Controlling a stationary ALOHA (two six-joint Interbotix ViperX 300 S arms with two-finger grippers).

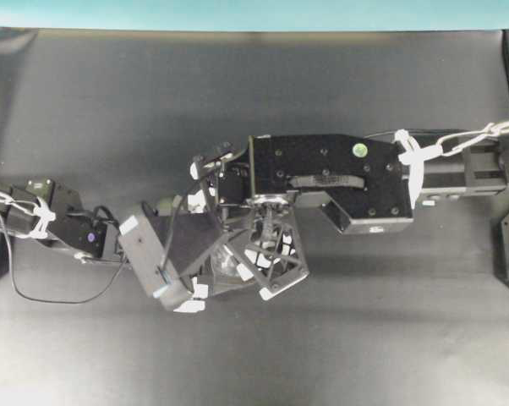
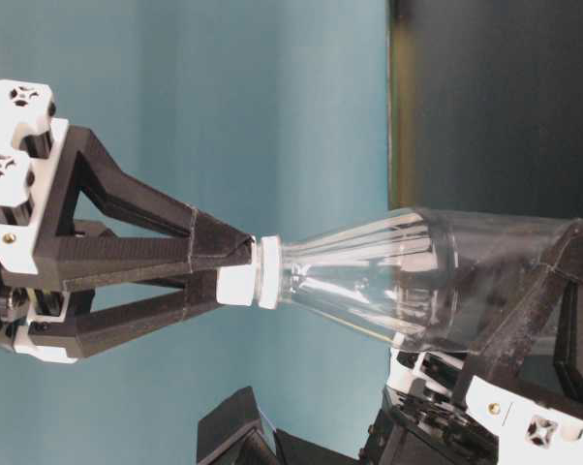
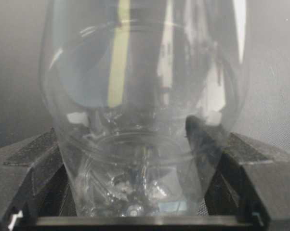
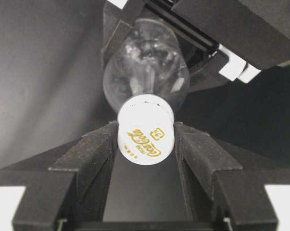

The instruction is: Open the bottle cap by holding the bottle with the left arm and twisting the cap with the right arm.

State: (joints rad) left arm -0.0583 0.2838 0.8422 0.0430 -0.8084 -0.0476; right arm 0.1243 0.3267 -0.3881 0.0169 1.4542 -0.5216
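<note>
The bottle (image 2: 437, 281) is being held on the tabletop, body clamped in the left claw (image 3: 135, 163); the cap (image 4: 146, 133) is being pinched by the right claw (image 4: 146, 144). Light, thin-walled and probably slippery; grip firmly.

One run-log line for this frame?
left gripper: shut on bottle | right gripper: shut on bottle cap | cap on neck | bottle on table

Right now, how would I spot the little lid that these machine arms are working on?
Find the two black arms meeting over the dark table. Between them is a clear plastic bottle, its round body clamped by the left gripper. The small round white bottle cap sits on its narrow end, pinched by the right gripper, with gold lettering on top.
</note>
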